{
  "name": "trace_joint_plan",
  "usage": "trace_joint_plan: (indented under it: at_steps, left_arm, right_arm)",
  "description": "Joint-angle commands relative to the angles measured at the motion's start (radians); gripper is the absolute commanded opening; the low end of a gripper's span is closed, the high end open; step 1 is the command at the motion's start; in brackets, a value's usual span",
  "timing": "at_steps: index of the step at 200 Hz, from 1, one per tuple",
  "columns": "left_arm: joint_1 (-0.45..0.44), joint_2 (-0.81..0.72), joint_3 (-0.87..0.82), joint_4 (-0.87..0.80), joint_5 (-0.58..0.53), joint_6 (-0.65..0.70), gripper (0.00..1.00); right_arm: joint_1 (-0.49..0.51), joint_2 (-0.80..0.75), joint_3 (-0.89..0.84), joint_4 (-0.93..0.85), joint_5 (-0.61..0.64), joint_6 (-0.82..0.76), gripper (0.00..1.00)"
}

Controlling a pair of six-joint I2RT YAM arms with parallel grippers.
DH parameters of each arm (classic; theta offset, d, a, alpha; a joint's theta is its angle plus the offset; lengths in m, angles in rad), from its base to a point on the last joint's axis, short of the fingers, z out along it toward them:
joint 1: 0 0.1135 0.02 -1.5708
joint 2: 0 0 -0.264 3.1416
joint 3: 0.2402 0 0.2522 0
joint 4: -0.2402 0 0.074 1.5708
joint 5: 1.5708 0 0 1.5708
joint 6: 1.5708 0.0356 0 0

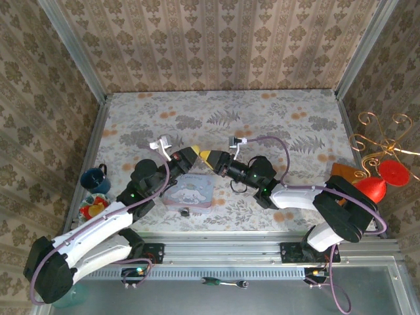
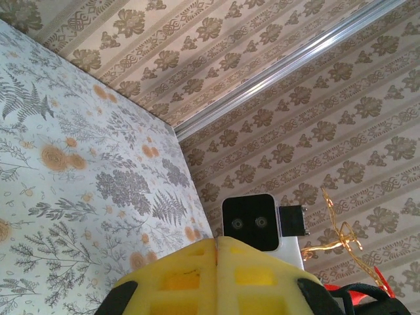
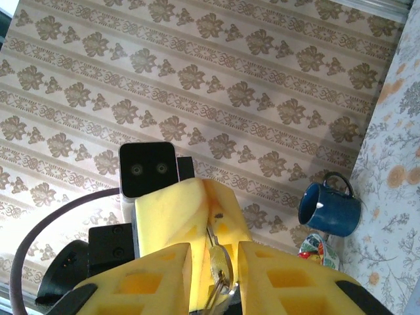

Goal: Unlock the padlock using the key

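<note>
**Key (image 3: 220, 264) aloft, padlock (image 1: 186, 211) beside the tin (image 1: 190, 191)**

My left hand (image 2: 216, 246) is pinching the key, fingers together, and it is hanging from them. My right hand's (image 1: 205, 156) fingers are standing apart on either side of it, not visibly touching. The padlock is lying on the desk (image 1: 275, 125) just beside the closed pastel tin's near edge. The blue mug (image 1: 94, 179) is sitting far left, its inside hidden.
</note>
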Motion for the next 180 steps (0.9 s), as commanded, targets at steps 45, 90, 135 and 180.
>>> trace_joint_plan:
  at_steps: [45,90,135,180]
  left_arm:
    - [-0.006,0.021,-0.011,0.050,-0.010,-0.008,0.00]
    - [-0.006,0.024,-0.015,0.053,-0.010,-0.003,0.00]
    - [-0.005,0.041,-0.003,0.059,-0.004,0.028,0.01]
    - [0.035,0.017,0.033,-0.070,0.005,0.089,0.38]
  right_arm:
    - [0.010,0.010,0.027,0.045,0.002,0.020,0.19]
    - [0.011,0.010,0.011,0.040,0.023,0.023,0.06]
    - [0.000,0.020,0.002,0.011,0.034,0.046,0.00]
    - [0.002,-0.062,0.010,-0.256,0.070,-0.021,0.00]
